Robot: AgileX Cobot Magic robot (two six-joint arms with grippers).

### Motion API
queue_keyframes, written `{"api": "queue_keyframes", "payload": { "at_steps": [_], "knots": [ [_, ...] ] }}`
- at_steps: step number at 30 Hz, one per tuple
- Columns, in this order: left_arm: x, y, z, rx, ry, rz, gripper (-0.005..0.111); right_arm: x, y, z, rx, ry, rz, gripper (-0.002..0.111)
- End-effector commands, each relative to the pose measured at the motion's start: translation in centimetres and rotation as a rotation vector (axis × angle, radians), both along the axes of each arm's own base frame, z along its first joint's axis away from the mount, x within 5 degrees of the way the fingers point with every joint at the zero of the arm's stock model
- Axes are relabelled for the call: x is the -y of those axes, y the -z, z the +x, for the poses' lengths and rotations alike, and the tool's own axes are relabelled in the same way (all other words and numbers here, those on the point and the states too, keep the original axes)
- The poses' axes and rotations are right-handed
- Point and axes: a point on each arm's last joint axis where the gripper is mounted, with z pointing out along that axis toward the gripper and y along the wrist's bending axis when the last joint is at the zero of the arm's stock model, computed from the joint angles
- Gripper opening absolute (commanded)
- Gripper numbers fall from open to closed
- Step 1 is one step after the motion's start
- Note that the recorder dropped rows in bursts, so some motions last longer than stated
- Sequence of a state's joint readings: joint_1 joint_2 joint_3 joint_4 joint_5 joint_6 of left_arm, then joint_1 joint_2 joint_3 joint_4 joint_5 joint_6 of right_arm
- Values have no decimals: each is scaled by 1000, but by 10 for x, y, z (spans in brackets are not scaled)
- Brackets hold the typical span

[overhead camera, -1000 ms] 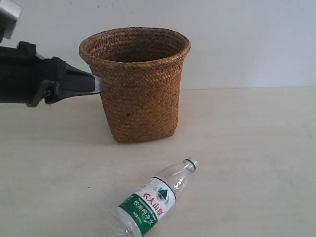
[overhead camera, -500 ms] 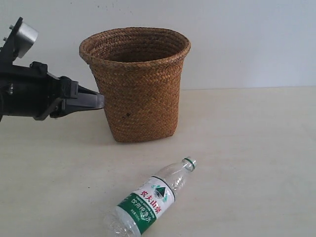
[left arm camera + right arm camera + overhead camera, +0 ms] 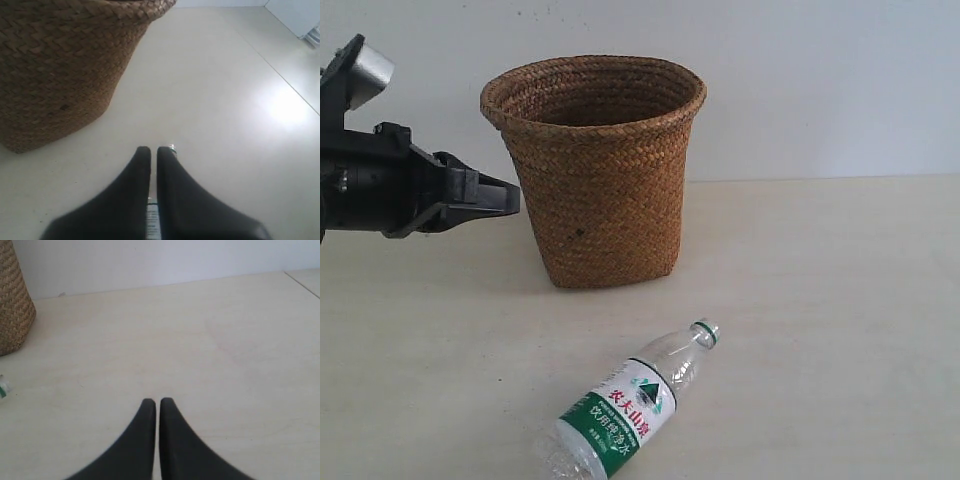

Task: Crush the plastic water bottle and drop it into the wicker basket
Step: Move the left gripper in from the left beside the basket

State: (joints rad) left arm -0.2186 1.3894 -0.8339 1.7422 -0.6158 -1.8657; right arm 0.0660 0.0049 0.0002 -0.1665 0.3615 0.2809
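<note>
The pale, smooth counter (image 3: 820, 300) carries everything. The basket (image 3: 605, 190) is of brown woven wicker, with a thick rolled round rim and walls that narrow to a squarish base. It stands upright just beside the tip of the left tool (image 3: 510, 200); the left wrist view shows a gap between them. This tool is black, its two fingers are pressed together and hold nothing.

The bottle (image 3: 625, 405) is clear ribbed plastic with a green ring around its neck. It lies on its side on the counter, below the left tool and well apart from the basket. Its white-and-green label has a mountain logo and red Chinese characters, seemingly 农夫山泉; the white characters on the green band are too small to read.

The right tool (image 3: 157, 402), seen only in its own wrist view, is closed and empty over bare counter.
</note>
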Motion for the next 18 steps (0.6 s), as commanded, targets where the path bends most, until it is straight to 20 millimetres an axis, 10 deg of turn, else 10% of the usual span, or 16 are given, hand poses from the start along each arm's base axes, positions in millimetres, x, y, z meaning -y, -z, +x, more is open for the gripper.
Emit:
{"api": "queue_keyframes", "payload": {
  "at_steps": [1,18],
  "knots": [
    [0,2,0,20,0,26,4,1,0,0,3,8,-1,0],
    [-3,-13,11,626,-7,101,4,1,0,0,3,7,-3,0]
  ]
}}
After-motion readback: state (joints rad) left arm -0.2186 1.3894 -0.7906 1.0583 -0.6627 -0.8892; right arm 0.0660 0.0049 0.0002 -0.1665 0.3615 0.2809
